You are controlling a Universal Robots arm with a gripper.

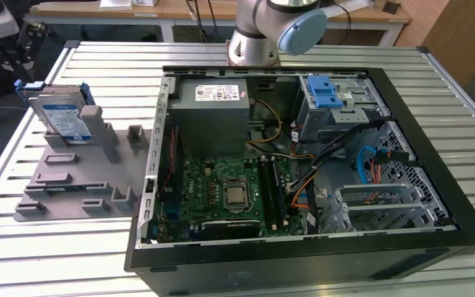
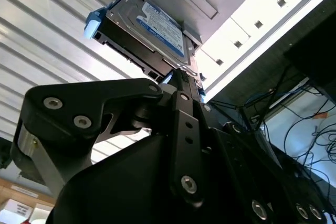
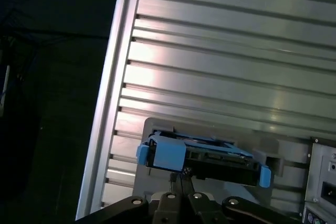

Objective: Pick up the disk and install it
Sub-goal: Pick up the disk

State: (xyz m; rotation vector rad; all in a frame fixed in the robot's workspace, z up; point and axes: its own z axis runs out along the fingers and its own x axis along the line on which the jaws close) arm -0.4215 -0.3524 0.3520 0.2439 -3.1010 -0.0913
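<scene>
The gripper (image 3: 181, 180) has its jaws drawn together on nothing, aimed at the hard drive (image 3: 202, 156) but apart from it; the drive stands on edge in the grey fixture (image 1: 72, 179), at ten o'clock from the open computer case (image 1: 303, 267) in the exterior view. Judged step: approach for pick-up; a grasp calls for jaws opened wider than the drive's thickness.
</scene>
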